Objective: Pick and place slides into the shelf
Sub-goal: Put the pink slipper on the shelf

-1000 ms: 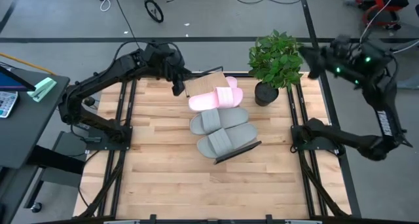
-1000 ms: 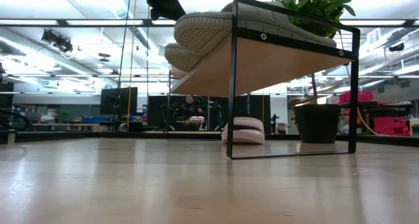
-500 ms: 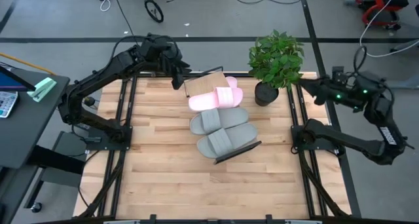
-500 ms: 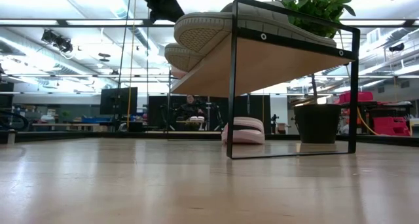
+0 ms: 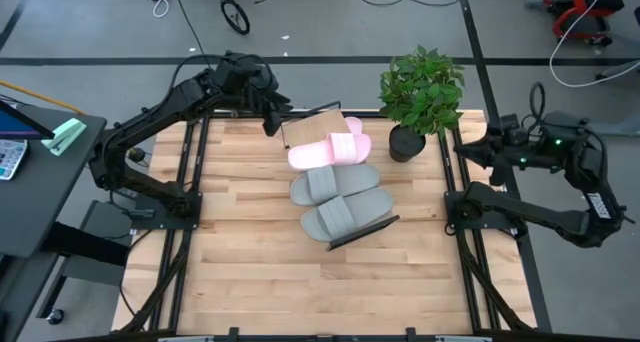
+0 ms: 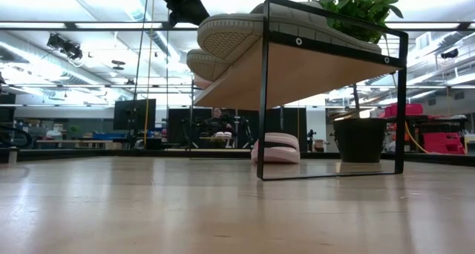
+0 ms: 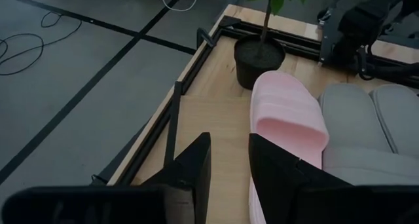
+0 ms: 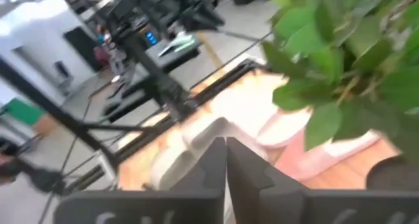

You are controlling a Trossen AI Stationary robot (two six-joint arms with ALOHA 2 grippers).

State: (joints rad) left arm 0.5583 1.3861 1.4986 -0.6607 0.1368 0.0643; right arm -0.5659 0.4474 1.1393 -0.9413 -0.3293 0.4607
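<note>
The shelf [image 5: 310, 127] stands on its black end frames in the middle of the table. Its far slot is bare. On it lie two grey slides [image 5: 335, 185] [image 5: 345, 214] and one pink slide [image 5: 325, 152] side by side, soles down. A second pink slide [image 6: 276, 148] rests on the tabletop beyond the shelf and pokes out at its far edge [image 5: 353, 127]. My left gripper [image 5: 272, 122] hovers open over the shelf's bare far-left end, with only board showing between its fingers [image 7: 229, 168]. My right gripper [image 5: 465, 150] is shut at the table's right edge, beside the plant.
A potted plant [image 5: 420, 92] stands at the far right of the table, its pot [image 6: 360, 139] close to the shelf's right end. Black arm rails [image 5: 455, 182] run along both sides of the table. Bare planks lie toward the near edge [image 5: 300, 282].
My right gripper has left its place high beside the plant's top, sinking and swinging toward the near edge along the table's right side as the arm folded back. The shelf and the slides have stayed put.
</note>
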